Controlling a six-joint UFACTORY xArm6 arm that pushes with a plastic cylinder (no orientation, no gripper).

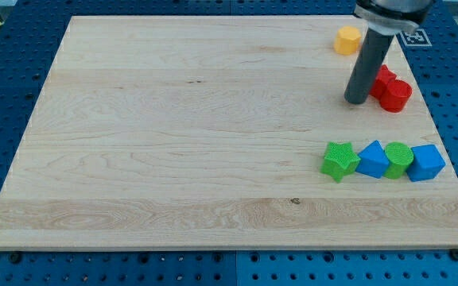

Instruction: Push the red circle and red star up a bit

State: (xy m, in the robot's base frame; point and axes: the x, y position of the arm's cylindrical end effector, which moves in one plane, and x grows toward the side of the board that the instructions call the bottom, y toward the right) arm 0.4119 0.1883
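My tip (356,101) rests on the worktop (173,143) just left of the red star (382,78) and red circle (395,95), near the view's right edge. No fingers exist. Best approach, likely: circle below both, then push upward steadily.

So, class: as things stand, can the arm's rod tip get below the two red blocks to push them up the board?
Probably yes. My tip sits at the left edge of the red star and red circle. Bare board lies below them, above the green star row, so the way looks free.
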